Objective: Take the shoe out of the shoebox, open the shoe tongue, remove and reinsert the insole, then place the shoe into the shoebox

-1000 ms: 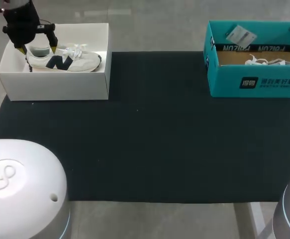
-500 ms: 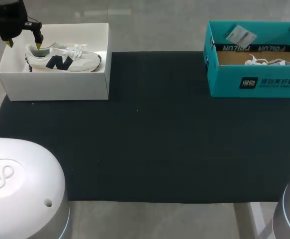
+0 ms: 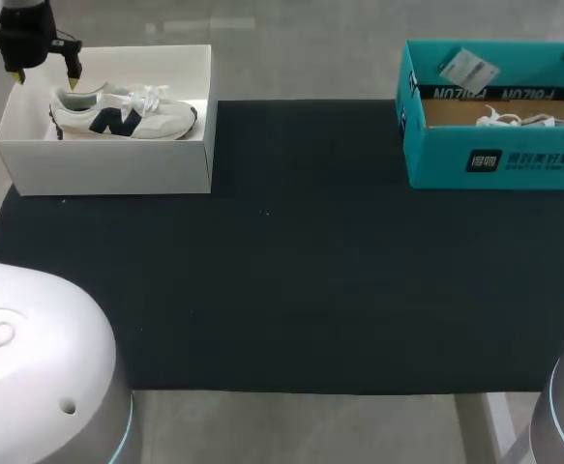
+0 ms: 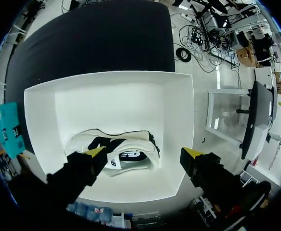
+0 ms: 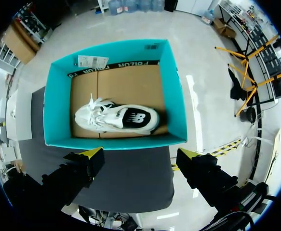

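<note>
Two grippers, fingers apart, empty: left gripper (image 3: 44, 79) above heel end of shoe (image 3: 122, 114) lying in white shoebox (image 3: 107, 166); right gripper (image 5: 140, 155) above teal box (image 5: 176, 96). Best: straddle heel collar, clamp, lift straight clear.

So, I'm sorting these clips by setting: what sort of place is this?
Likely a robot test bench: a black table mat, an open white cardboard shoebox and a teal cardboard shoebox each holding a white sneaker, left gripper and right gripper above them.

White print (image 3: 526, 160) on teal shoebox (image 3: 438, 145)
</note>
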You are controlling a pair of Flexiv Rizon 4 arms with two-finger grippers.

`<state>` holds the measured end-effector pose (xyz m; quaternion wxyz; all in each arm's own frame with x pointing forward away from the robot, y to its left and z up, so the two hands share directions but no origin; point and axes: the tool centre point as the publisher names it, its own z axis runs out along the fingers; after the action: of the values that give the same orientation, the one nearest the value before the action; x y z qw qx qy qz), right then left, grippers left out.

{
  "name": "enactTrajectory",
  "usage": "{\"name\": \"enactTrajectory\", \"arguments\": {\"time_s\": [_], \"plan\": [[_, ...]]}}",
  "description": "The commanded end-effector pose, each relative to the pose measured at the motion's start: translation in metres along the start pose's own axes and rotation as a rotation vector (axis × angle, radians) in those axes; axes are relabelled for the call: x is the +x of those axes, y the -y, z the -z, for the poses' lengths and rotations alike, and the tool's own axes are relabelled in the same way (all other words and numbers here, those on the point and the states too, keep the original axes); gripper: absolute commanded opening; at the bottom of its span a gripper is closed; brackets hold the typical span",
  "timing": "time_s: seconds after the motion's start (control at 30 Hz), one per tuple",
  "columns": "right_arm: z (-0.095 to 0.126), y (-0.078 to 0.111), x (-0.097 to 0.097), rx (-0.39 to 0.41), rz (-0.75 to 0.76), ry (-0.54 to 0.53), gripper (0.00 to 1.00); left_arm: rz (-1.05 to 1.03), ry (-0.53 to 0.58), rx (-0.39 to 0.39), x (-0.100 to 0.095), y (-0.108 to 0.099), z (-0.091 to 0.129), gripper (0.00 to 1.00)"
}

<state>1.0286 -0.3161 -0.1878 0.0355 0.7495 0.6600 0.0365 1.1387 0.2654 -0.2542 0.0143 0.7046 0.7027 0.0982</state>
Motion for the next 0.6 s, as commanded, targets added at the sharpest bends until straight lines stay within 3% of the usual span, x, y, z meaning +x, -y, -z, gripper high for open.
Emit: {"name": "enactTrajectory", "arguments": {"time_s": [0.03, 0.1, 0.2, 0.6], "plan": [[0.0, -0.001, 0.0, 0.002, 0.0, 0.0, 1.0, -0.004, 0.022, -0.016, 0.004, -0.025, -0.019, 1.0], [0.0, -0.001, 0.0, 0.002, 0.0, 0.0, 1.0, 0.014, 0.033, -0.037, 0.004, -0.032, -0.025, 1.0], [0.0, -0.001, 0.0, 0.002, 0.0, 0.0, 1.0, 0.004, 0.046, 0.039, 0.001, -0.037, -0.026, 1.0], [0.0, -0.001, 0.0, 0.002, 0.0, 0.0, 1.0, 0.004, 0.046, 0.039, 0.001, -0.037, -0.026, 1.0]]}}
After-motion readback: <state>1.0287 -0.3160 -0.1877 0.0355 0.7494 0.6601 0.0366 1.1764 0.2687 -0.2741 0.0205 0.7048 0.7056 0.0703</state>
